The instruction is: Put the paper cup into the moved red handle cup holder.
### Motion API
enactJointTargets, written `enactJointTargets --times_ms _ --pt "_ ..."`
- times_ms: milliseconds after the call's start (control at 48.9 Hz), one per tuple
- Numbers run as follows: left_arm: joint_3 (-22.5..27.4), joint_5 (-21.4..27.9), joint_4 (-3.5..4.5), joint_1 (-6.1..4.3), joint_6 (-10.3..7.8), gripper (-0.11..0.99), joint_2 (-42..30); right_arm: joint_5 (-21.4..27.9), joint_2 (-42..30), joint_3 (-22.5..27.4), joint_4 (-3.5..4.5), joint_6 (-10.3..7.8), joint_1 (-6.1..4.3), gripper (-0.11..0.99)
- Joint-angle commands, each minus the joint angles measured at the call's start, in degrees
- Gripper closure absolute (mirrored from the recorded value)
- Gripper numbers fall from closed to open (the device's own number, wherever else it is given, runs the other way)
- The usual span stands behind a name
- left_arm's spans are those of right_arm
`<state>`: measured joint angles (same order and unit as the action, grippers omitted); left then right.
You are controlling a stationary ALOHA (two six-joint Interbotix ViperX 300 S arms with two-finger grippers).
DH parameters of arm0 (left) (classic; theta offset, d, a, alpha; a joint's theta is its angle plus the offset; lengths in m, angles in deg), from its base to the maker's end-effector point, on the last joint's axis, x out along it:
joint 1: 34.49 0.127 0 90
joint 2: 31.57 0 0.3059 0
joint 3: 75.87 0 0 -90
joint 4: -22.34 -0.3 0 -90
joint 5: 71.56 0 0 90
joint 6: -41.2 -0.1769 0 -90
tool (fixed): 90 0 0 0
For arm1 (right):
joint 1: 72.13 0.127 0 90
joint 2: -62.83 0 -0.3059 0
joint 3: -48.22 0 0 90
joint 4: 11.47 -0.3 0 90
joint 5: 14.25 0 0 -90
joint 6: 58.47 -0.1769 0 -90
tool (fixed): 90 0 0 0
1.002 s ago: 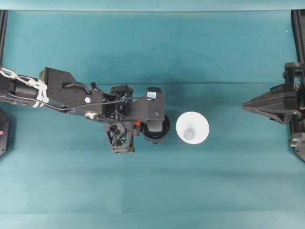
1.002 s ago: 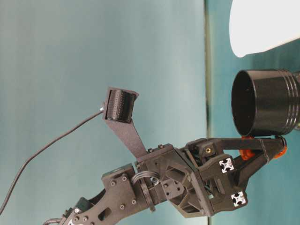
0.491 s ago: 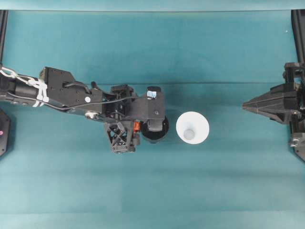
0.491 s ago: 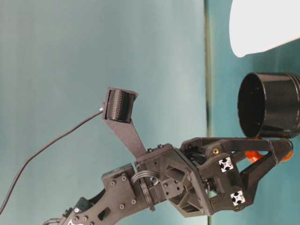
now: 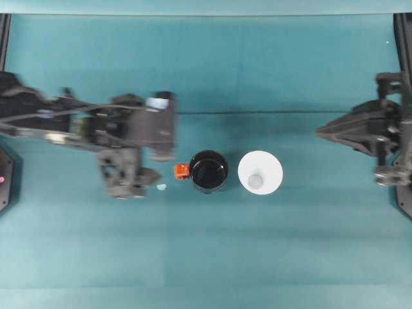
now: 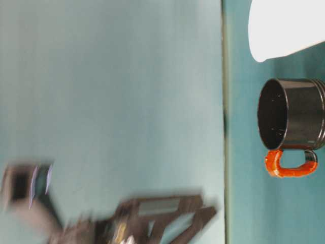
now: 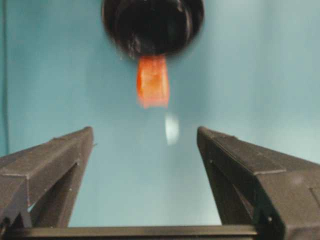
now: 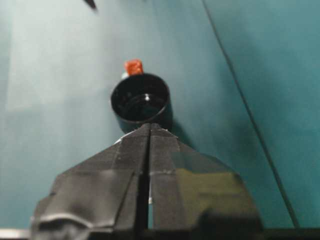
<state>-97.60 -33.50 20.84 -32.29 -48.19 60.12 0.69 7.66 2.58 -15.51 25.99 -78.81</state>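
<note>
Your left gripper (image 7: 145, 145) is hanging with its jaws spread wide and nothing between them, just beside the holder (image 5: 208, 171) on its handle (image 5: 181, 170) side, blurred in the overhead view. Your holder is standing upright on the table (image 5: 206, 251), its handle pointing at that gripper. Your cup (image 5: 260, 172) is sitting just beside the holder, apart from it. Your right gripper (image 5: 324, 131) is sitting pressed closed, well off at the table's right.
</note>
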Motion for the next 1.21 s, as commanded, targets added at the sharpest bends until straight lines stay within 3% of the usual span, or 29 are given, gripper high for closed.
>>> enactJointTargets --times_ms 0,102,184,389,491,818,1186 --pt "-2.11 -0.09 -0.09 -0.18 0.44 -0.04 3.78 0.18 -4.83 3.16 -0.18 -0.35 -0.26 0.95" --pt "-4.57 -0.18 0.0 -0.18 1.67 -0.04 5.8 1.14 -10.46 5.01 -0.18 -0.35 -0.44 0.87" --pt "-5.71 -0.35 -0.09 -0.18 2.64 -0.04 6.94 3.34 -15.03 6.94 -0.18 -0.44 -0.88 0.74" --pt "-6.86 -0.44 -0.09 -0.18 4.31 -0.04 7.73 13.71 -26.19 12.83 -0.18 -0.53 -3.34 0.18" --pt "-7.03 -0.44 -0.09 -0.18 4.31 -0.04 7.65 16.17 -31.11 15.29 -0.18 -0.53 -3.96 -0.06" --pt "-7.73 -0.53 -0.09 -0.18 4.39 -0.04 7.47 16.08 -43.86 20.13 -0.18 -0.53 -3.69 -0.06" --pt "-8.96 -3.08 -0.09 -0.18 4.48 -0.04 7.29 16.61 -46.14 20.04 -0.35 -0.62 -3.25 -0.04"
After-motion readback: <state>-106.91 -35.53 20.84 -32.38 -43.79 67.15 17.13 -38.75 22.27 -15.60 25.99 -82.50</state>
